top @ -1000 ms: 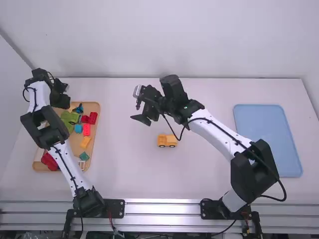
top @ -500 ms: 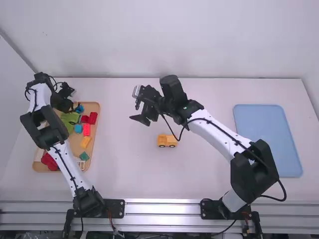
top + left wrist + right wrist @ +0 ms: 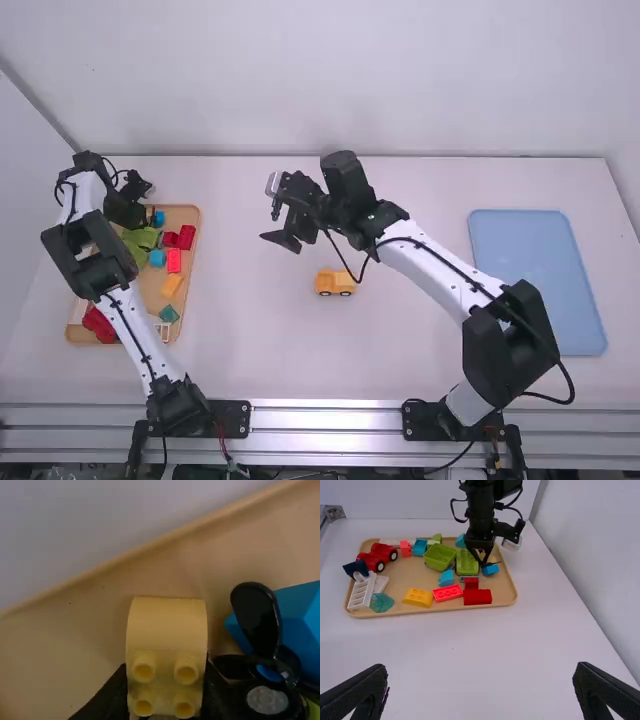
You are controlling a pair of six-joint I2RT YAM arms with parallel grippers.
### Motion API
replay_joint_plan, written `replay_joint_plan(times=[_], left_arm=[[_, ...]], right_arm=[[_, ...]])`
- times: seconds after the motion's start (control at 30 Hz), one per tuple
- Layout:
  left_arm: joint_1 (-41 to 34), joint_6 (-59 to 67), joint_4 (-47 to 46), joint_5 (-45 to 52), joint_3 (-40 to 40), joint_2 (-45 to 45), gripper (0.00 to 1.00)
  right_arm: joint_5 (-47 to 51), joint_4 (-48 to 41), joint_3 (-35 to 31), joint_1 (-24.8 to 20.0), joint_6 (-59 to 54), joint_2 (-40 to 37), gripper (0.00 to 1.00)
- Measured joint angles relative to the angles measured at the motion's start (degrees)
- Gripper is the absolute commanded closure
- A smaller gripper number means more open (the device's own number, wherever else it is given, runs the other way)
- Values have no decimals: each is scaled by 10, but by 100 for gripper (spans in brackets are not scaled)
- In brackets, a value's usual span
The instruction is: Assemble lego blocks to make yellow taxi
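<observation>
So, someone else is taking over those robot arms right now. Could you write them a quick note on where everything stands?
Left gripper: closed on a pale yellow curved block, over the wooden tray; can't tell if it is lifted clear.
Right gripper: open and empty, above the table.
Where things are: a small yellow wheeled build sits mid-table; another yellow block lies in the tray among other colours.
Done: the wheeled part of the taxi looks put together.
Left: probably bring the held block over and press it on; whether the tray's yellow block is needed too, I can't say.
</observation>
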Motion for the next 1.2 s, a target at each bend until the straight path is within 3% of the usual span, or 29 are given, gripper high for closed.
replay_joint_plan(times=[0.3,0.43,0.63,0.77,0.9,0.93,1.07,1.2], left_arm=[[2,-51,-4,1,6,0,79],[5,-84,-37,36,14,-16,86],[16,-90,-41,95,-14,-136,94],[14,-82,13,122,-103,-245,93],[-6,-72,136,168,-288,-380,95],[-19,-60,169,202,-366,-431,91],[-61,-24,252,316,-529,-549,91],[-145,-40,393,407,-650,-652,91]], right_arm=[[5,1,0,-1,2,0,1],[29,14,0,-12,23,0,1],[22,6,0,-45,37,0,1],[17,-2,0,-59,40,0,1],[15,-5,0,-69,42,0,1],[11,-4,0,-74,43,0,1],[-19,-6,0,-92,40,0,1],[-96,-33,-3,-121,0,0,1]])
